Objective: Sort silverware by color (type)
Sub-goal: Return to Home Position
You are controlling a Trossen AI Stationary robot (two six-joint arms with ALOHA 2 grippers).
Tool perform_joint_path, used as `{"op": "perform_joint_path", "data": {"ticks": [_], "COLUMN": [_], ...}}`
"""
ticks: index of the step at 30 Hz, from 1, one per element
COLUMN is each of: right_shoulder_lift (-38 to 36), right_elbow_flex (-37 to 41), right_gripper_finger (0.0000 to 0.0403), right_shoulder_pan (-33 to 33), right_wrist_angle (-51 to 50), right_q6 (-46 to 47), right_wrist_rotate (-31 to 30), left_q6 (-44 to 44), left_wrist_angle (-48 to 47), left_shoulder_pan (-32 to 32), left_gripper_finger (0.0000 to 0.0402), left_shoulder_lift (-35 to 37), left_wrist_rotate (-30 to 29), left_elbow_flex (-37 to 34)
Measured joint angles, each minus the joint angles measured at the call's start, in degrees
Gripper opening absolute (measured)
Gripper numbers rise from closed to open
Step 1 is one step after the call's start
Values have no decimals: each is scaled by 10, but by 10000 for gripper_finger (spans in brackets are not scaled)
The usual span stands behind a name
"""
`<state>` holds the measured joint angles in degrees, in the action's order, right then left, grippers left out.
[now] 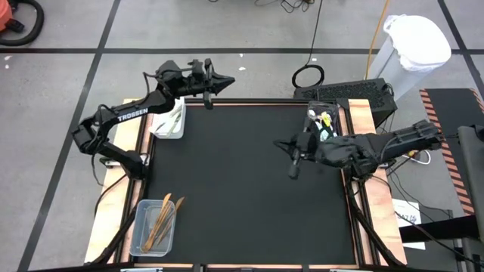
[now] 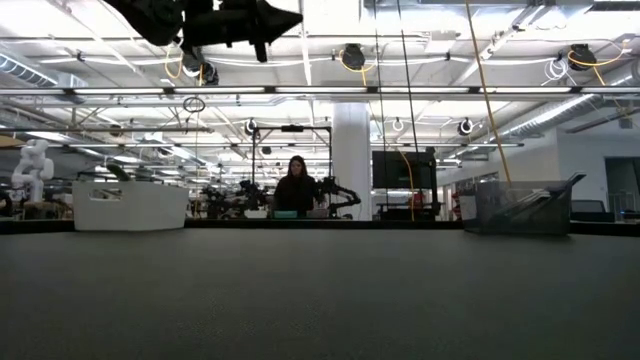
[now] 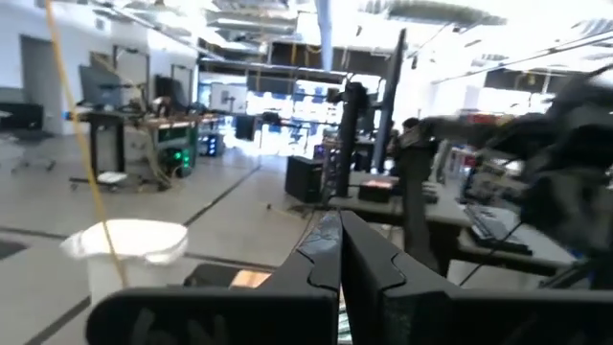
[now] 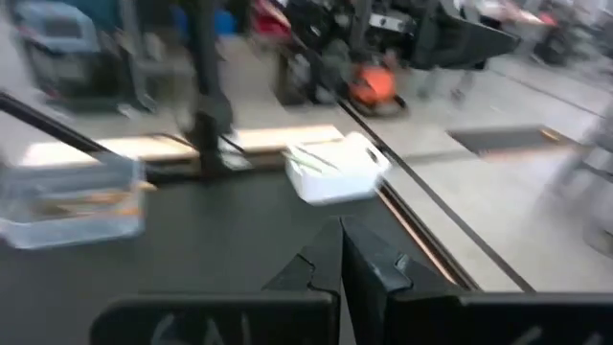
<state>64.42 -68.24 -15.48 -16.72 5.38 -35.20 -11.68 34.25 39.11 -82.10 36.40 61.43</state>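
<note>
Left gripper [image 1: 228, 78]: raised over the black counter's [image 1: 242, 204] far edge, fingers together, empty.
Right gripper [image 1: 278, 143]: above counter, fingers together, empty.
Thin orange utensils [image 1: 160, 217]: grouped by colour in the clear plastic bin [image 1: 141, 240].

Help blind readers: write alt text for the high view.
Silverware lies in three bins edging a black table: white bin and clear bin left, dark bin right. The left end effector and right end effector hover shut.

Matt black table top [image 1: 242, 204] — clear, glossy plastic bin [image 1: 140, 227].
</note>
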Motion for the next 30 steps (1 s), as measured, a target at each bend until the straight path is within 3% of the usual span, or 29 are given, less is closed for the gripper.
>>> {"op": "perform_joint_path", "data": {"ticks": [5,8,13,18,24,28,30], "right_shoulder_lift": [-93,-127,-148,-178,-213,-228,-230], "right_elbow_flex": [172,236,260,260,260,261,273], "right_gripper_finger": [0,0,0,0,0,0,0], "right_shoulder_pan": [52,99,166,222,302,349,367], "right_wrist_angle": [211,270,276,276,223,167,185], "right_q6": [-12,5,-22,-84,-108,-110,-101], "right_wrist_rotate": [125,210,366,526,551,590,621], "left_q6": [0,3,6,26,32,35,33], "left_wrist_angle": [-5,-6,-2,0,-13,-20,-17], "left_shoulder_pan": [-27,-60,-115,-142,-145,-156,-160], "left_gripper_finger": [1,1,0,0,0,0,0], "left_shoulder_lift": [7,2,-15,-18,8,51,79], "left_wrist_rotate": [1,-17,-92,-104,-110,-145,-167], "left_elbow_flex": [0,0,0,0,-13,-83,-126]}}
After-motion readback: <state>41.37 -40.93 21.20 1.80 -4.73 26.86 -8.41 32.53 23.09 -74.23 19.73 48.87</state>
